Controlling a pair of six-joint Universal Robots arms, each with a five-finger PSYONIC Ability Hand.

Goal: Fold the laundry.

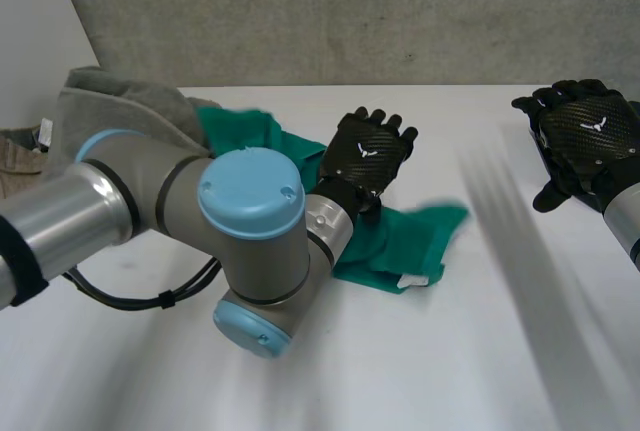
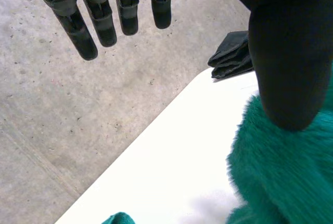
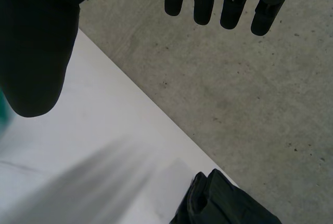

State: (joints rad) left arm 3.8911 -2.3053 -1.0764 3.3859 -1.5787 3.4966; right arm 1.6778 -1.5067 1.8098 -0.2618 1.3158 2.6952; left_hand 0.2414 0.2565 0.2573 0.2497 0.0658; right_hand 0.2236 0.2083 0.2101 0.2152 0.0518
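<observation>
While the left arm (image 1: 250,201) bends across the near side of the counter (image 1: 430,381), its big round joint hides part of the green cloth (image 1: 415,241). This cloth is the thing to fold. It lies crumpled in the middle of the counter, not flat yet. A small white tag (image 1: 410,279) shows at its near edge.

The left hand (image 1: 365,151) sits over the middle of the green cloth, palm down. Its fingers (image 2: 83,31) are straight and spread, pointing toward the far edge, and they hold nothing. The thumb (image 2: 289,68) hangs right by the fuzzy cloth, but I cannot tell if it touches. I think the hand is there to grab the cloth or press it flat.

Off to the right, well apart from the cloth, the right hand (image 1: 585,136) hovers above the counter. Its fingers (image 3: 200,5) are straight and wide too, with nothing in them. I think it is kept there so it does not get in the way.

The near side and the right side of the counter are bare except for a folded black cloth under the right hand, so there is lots of room to spread the cloth out. The left side is tighter, because a pile of grey cloth (image 1: 110,101) sits at the far left, right beside the green one. The far edge is not far behind the left hand, so cloth pushed that way could slide off. Behind it all stands a grey wall (image 1: 350,11).
</observation>
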